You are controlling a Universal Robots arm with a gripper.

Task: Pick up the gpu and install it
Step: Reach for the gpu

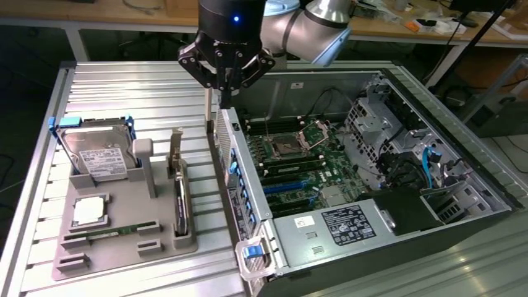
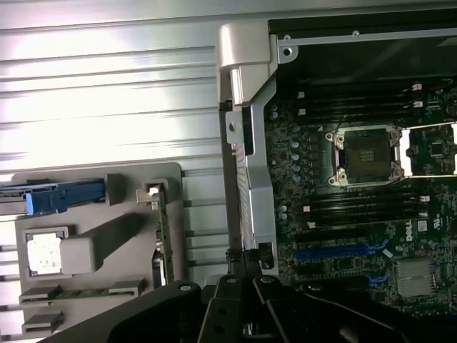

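Note:
The gpu is a thin dark card standing on its long edge in a slot of the grey holder tray, with its silver bracket at the far end. It also appears in the wrist view as the gpu. My gripper hangs above the far end of the left wall of the open computer case, up and to the exterior view's right of the gpu and well apart from it. Its fingers are shut with nothing between them. In the wrist view the gripper sits over the case wall.
On the tray there are also a silver hard drive in a blue bracket, a CPU and a green RAM stick. Inside the case lie the motherboard with blue slots, the power supply and drive cages.

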